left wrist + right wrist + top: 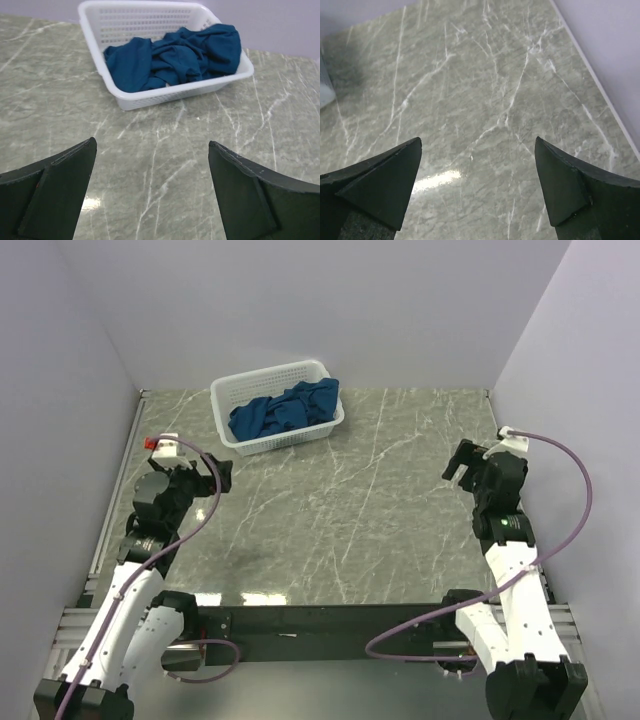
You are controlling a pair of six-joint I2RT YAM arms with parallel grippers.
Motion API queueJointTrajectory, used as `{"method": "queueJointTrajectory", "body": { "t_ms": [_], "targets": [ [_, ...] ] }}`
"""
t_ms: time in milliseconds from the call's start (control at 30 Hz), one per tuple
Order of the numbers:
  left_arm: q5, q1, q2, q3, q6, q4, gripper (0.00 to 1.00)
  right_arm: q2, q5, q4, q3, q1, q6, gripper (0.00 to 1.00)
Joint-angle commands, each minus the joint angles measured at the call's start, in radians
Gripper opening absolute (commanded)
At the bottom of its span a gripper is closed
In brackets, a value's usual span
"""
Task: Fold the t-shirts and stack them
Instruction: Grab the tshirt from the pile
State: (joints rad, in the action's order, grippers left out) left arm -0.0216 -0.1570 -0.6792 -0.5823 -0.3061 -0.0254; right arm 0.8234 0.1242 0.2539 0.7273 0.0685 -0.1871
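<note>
From above, the t-shirts [283, 412] were seen crumpled in the basket [222, 392] at upper centre. In the left wrist view, the left end effector [152, 145] was spread and empty. The shirts were judged soft and light, best pinched at a raised fold. In the right wrist view, the right end effector [477, 142] was spread above the desk [485, 75].

Overhead and left-wrist views, shared basket [265, 380]

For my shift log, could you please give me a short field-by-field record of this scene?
basket: white lattice, on the table, far side, left of centre
t-shirts: dark blue, crumpled inside basket
left end effector: open, empty, facing basket
right end effector: open, empty, over the table
progress: nothing folded yet
</note>
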Motion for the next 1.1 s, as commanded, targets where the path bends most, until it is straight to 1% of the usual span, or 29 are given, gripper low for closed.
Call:
{"method": "queueJointTrajectory", "body": {
  "t_ms": [0, 33, 67, 100, 133, 167, 200, 233, 267, 300, 333, 367, 400, 433, 467, 500, 533, 567, 600, 633, 667, 700, 767, 800, 833, 900, 967, 1033, 1067],
  "targets": [
    [-0.096, -0.004, -0.017, -0.024, 0.032, 0.051, 0.99, -0.071, 0.020, -0.048, 0.024, 0.004, -0.019, 1.00],
    [-0.128, -0.004, -0.026, -0.025, 0.022, 0.054, 1.00, -0.088, -0.050, -0.065, 0.015, 0.004, 0.000, 1.00],
    [-0.149, -0.004, -0.029, -0.021, 0.009, 0.062, 0.99, -0.125, -0.101, -0.079, -0.008, 0.004, 0.059, 1.00],
    [-0.170, -0.004, -0.037, -0.021, 0.006, 0.074, 0.99, -0.144, -0.188, -0.097, -0.023, 0.005, 0.096, 1.00],
    [-0.187, -0.004, -0.074, -0.049, 0.002, 0.059, 0.99, -0.159, -0.384, -0.134, -0.041, 0.004, 0.138, 1.00],
    [-0.230, -0.004, -0.103, -0.079, -0.005, 0.041, 1.00, -0.167, -0.520, -0.143, -0.069, 0.004, 0.253, 1.00],
    [-0.253, -0.004, -0.137, -0.115, -0.007, 0.029, 1.00, -0.156, -0.637, -0.107, -0.074, 0.004, 0.320, 1.00],
    [-0.286, -0.004, -0.222, -0.208, -0.004, -0.043, 1.00, -0.141, -0.832, -0.075, -0.077, 0.005, 0.381, 1.00],
    [-0.297, -0.004, -0.270, -0.259, -0.007, -0.077, 0.99, -0.106, -0.888, -0.043, -0.078, 0.008, 0.443, 1.00],
    [-0.299, -0.004, -0.323, -0.314, -0.011, -0.112, 0.99, -0.086, -0.928, -0.015, -0.081, 0.020, 0.440, 1.00],
    [-0.287, -0.004, -0.444, -0.437, -0.014, -0.149, 1.00, -0.069, -0.974, 0.007, -0.085, 0.042, 0.446, 1.00],
    [-0.276, -0.004, -0.510, -0.503, -0.010, -0.241, 0.99, -0.034, -0.994, 0.034, -0.054, 0.081, 0.462, 1.00],
    [-0.279, -0.004, -0.576, -0.566, -0.004, -0.273, 0.99, -0.015, -1.002, 0.094, -0.028, 0.096, 0.466, 1.00],
    [-0.285, -0.004, -0.700, -0.679, -0.001, -0.301, 0.99, -0.001, -1.017, 0.128, -0.003, 0.111, 0.486, 1.00],
    [-0.293, -0.003, -0.756, -0.726, -0.004, -0.312, 1.00, 0.014, -1.037, 0.146, 0.020, 0.122, 0.518, 1.00],
    [-0.311, -0.004, -0.810, -0.770, -0.007, -0.309, 0.99, 0.016, -1.061, 0.145, 0.018, 0.128, 0.520, 1.00],
    [-0.299, -0.009, -0.909, -0.851, -0.019, -0.303, 0.99, 0.010, -1.068, 0.140, 0.012, 0.128, 0.522, 1.00],
    [-0.291, -0.012, -0.959, -0.898, -0.034, -0.303, 0.99, -0.009, -1.060, 0.140, 0.006, 0.128, 0.520, 1.00],
    [-0.246, -0.025, -1.008, -0.947, -0.039, -0.318, 0.99, -0.016, -1.051, 0.133, 0.000, 0.126, 0.520, 1.00],
    [-0.220, -0.035, -1.113, -1.056, -0.039, -0.335, 0.98, -0.027, -1.048, 0.128, -0.003, 0.128, 0.518, 1.00],
    [-0.201, -0.041, -1.169, -1.117, -0.031, -0.356, 0.98, -0.044, -1.039, 0.130, -0.012, 0.128, 0.521, 1.00],
    [-0.190, -0.048, -1.279, -1.234, -0.028, -0.390, 0.95, -0.052, -1.023, 0.136, -0.017, 0.129, 0.523, 1.00],
    [-0.196, -0.055, -1.382, -1.345, -0.016, -0.422, 0.91, -0.070, -1.015, 0.136, -0.028, 0.135, 0.525, 1.00],
    [-0.192, -0.062, -1.430, -1.439, -0.013, -0.436, 0.90, -0.073, -1.015, 0.131, -0.031, 0.143, 0.522, 1.00],
    [-0.193, -0.065, -1.504, -1.473, -0.010, -0.449, 0.89, -0.075, -1.018, 0.130, -0.034, 0.149, 0.522, 1.00],
    [-0.186, -0.081, -1.554, -1.504, -0.002, -0.415, 0.88, -0.067, -1.028, 0.130, -0.029, 0.151, 0.517, 1.00],
    [-0.176, -0.093, -1.589, -1.483, 0.016, -0.316, 0.85, -0.050, -1.041, 0.134, -0.019, 0.149, 0.517, 0.99],
    [-0.167, -0.107, -1.614, -1.447, 0.009, -0.253, 0.83, -0.043, -1.042, 0.142, -0.014, 0.149, 0.517, 0.99],
    [-0.160, -0.110, -1.628, -1.447, -0.005, -0.222, 0.80, -0.041, -1.038, 0.143, -0.012, 0.149, 0.520, 0.99]
  ]
}}
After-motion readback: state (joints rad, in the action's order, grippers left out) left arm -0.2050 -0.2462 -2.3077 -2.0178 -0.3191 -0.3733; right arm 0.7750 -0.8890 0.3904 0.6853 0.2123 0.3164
